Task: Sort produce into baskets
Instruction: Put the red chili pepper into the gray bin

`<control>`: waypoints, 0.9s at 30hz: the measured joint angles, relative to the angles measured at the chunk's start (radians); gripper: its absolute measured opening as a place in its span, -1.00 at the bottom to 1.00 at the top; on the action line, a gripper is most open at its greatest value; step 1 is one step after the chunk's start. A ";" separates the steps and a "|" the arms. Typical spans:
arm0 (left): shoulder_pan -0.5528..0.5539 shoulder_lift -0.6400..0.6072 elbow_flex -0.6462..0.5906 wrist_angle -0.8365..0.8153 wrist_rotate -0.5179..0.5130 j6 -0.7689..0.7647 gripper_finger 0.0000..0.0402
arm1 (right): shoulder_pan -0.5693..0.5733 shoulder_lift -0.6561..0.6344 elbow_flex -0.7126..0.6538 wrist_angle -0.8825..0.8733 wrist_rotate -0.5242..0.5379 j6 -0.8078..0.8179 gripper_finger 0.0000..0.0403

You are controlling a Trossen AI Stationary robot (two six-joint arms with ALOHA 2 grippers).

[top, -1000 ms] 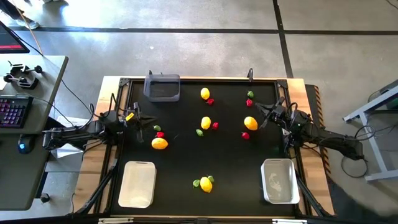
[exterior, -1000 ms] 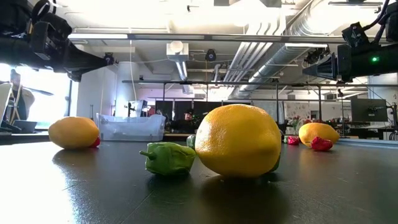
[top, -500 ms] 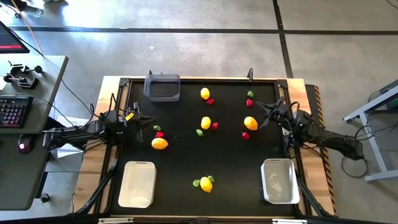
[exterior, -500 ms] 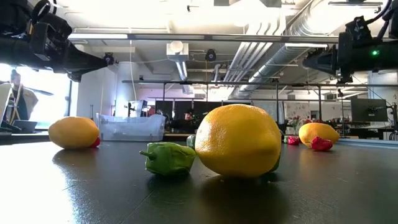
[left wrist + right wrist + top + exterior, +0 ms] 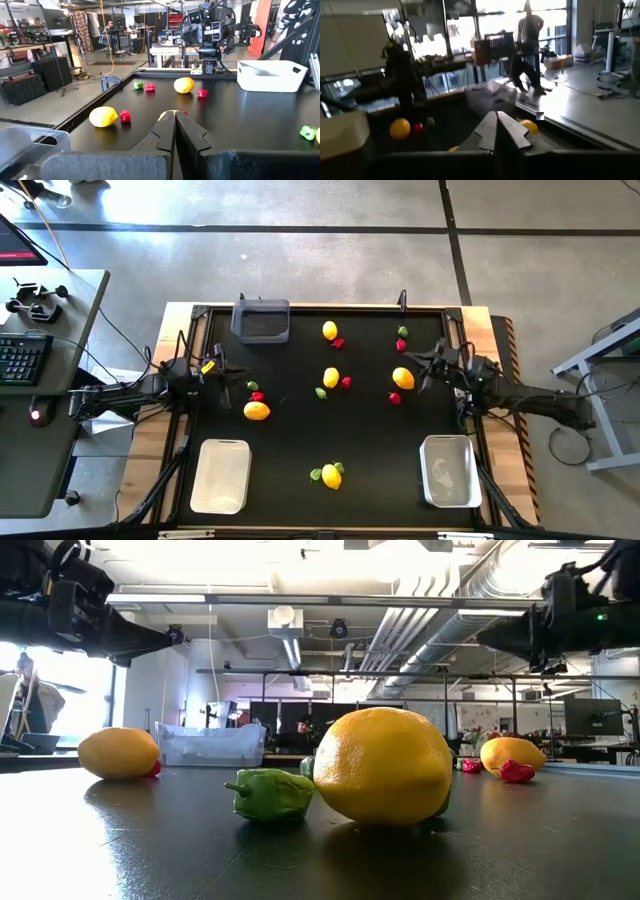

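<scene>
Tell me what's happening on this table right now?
Sorting has barely begun. Toy fruit lies scattered over the black table, and none shows in the grey basket or the two white baskets. The right end effector, shut and empty, hovers beside a lemon. The left end effector, also shut, waits at its edge.

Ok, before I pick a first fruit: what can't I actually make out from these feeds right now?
- Left wrist view: the shut left gripper covers most of a lemon behind its fingers.
- Low view: the big front lemon hides part of a green piece behind it; the dark grey basket is visible at the back left.
- Right wrist view: glare and blur behind the shut right gripper leave the small pieces by the far lemon unclear.
- High view: the contents of the right white basket are hard to read.
</scene>
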 joint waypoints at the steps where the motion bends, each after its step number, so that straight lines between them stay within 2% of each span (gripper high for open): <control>1: 0.000 0.000 0.000 -0.001 -0.004 0.009 -1.00 | 0.010 0.035 0.010 -0.001 0.015 -0.011 -1.00; 7: 0.000 0.000 0.000 -0.001 -0.024 0.064 -1.00 | 0.058 0.228 0.086 -0.001 0.071 -0.086 -1.00; 11: 0.000 0.000 0.000 -0.001 -0.023 0.020 -1.00 | 0.082 0.317 0.135 -0.001 0.070 -0.108 -1.00; 27: -0.002 0.007 0.000 0.004 0.030 -0.054 -1.00 | 0.120 0.529 0.288 0.000 0.064 -0.102 -0.98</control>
